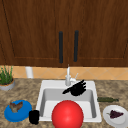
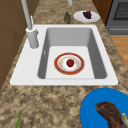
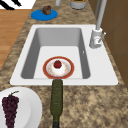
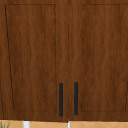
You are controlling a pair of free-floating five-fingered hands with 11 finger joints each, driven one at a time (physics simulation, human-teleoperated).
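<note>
You are facing dark wooden cabinet doors (image 4: 32, 57) hanging over a speckled brown stone counter (image 2: 50, 105) and a white sink (image 2: 25, 72). A big red ball (image 1: 67, 115) is showing low before the sink. In the basin, a red-rimmed round plate (image 2: 60, 71) is carrying a small red fruit (image 2: 70, 62). Your right hand (image 1: 77, 88) is hovering near the grey faucet (image 1: 68, 77), fingers spread straight, holding nothing. Your left hand (image 1: 34, 116) is floating beside the blue plate (image 1: 22, 113); its grip I cannot tell.
</note>
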